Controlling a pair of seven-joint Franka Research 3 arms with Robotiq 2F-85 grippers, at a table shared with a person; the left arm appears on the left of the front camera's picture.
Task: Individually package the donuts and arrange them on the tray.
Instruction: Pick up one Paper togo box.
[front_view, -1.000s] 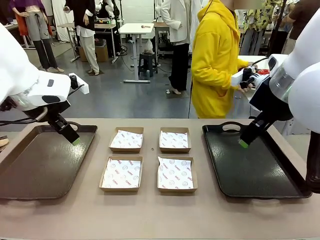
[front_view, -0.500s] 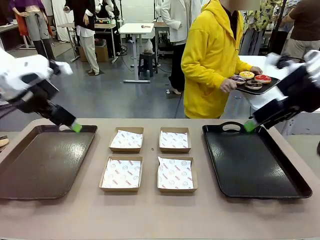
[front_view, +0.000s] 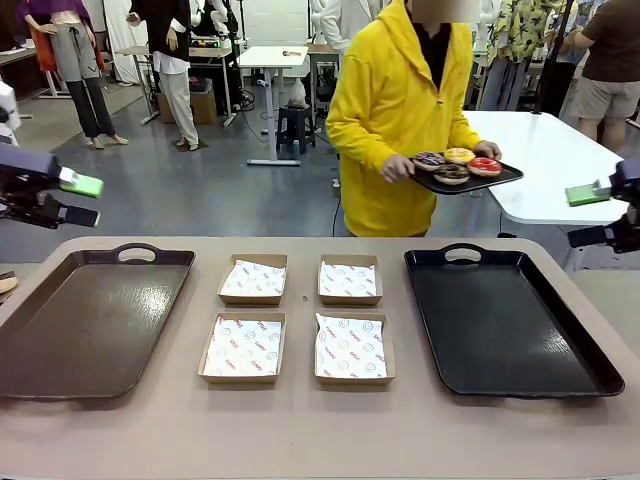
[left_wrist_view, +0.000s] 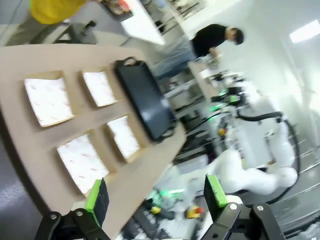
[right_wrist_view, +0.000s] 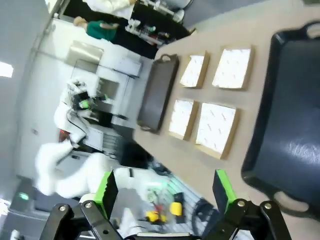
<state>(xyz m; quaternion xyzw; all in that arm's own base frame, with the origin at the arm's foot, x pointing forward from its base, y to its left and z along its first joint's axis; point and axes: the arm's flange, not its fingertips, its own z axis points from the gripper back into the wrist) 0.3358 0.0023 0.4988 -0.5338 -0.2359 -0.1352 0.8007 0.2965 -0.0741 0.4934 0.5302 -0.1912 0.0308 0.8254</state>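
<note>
The donuts are well apart from the bench. All 4 lie on a small black tray that the person in a yellow hoodie holds at chest height behind the far edge, with a hand at the tray's picture-left end. The yellow and red glazes read clearly. The 2 dark ones are small, and only purple flecks on one can be made out.

In the front view both arms are cut off by the picture's edges, so little more than the fingers shows. The left fingers hang high off the bench near the left dark tray. They are level, pointing inward, one above the other, spread apart and holding nothing. The right fingers mirror them at the picture's right edge near the right dark tray, likewise spread apart and empty. The 4 paper-lined boxes lie in 2 rows between the trays.

The left wrist view is tilted and smeared. It looks past its own wide-set fingers at the boxes and the right dark tray, the hoodie is cut by the top edge, and what lies beside it is a blur. The right wrist view is sharper and looks down across the bench. It shows the 4 boxes with the left dark tray beyond them and the right dark tray cut by the picture's right edge.
</note>
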